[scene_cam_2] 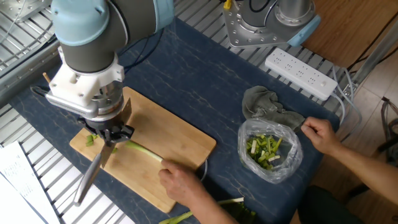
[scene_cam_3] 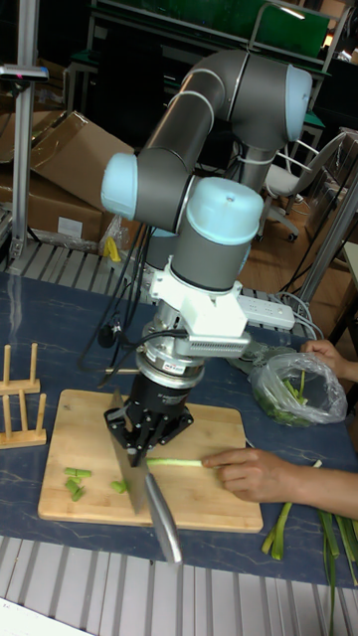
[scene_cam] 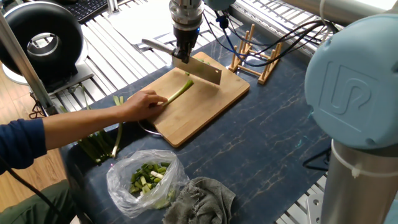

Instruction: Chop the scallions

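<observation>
Hidden: gripper (scene_cam_2: 111, 134) fingertips.
Knife (scene_cam: 200, 70) blade's top covered by fingers; scallions (scene_cam_2: 144, 151) pale end under hand (scene_cam_2: 180, 182).

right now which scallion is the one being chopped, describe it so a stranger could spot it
Find the wooden cutting board in the middle of the dark blue table. On it lies one thin scallion stalk, pinned at its pale end by a person's hand, its green tip near the cleaver in the gripper. The uncut stalks lie off the board, and the chopped greens sit in a plastic bag.
</observation>
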Available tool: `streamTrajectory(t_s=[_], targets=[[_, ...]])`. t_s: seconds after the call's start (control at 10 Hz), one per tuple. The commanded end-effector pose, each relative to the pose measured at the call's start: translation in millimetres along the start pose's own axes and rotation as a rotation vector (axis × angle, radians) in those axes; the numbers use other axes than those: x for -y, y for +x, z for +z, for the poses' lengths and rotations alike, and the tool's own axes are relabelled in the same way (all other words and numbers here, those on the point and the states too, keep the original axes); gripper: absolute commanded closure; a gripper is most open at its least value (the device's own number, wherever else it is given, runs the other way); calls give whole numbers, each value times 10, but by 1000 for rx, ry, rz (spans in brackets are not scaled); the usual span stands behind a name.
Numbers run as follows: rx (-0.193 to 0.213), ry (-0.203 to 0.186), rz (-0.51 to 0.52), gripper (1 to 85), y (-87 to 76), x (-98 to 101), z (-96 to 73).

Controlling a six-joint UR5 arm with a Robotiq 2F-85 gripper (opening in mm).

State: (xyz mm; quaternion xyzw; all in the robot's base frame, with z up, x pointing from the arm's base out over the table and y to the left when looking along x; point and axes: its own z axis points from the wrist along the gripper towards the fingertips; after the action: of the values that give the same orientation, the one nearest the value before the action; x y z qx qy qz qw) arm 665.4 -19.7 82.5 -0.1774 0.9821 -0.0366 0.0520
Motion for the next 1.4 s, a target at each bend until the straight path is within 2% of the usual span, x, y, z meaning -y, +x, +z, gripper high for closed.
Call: streamTrajectory(t_s=[0.0, 0.1, 0.2, 0.5, 0.8, 1.3], targets=[[-28, -55, 16, 840, 136, -170, -227], [-38, -94, 54, 840, 184, -310, -243], [-40, -98, 77, 840, 211, -380, -202], [-22, -81, 48, 840, 316, -230, -46], [-34, -84, 43, 840, 457, -201, -88], [-23, -93, 52, 840, 459, -230, 8]])
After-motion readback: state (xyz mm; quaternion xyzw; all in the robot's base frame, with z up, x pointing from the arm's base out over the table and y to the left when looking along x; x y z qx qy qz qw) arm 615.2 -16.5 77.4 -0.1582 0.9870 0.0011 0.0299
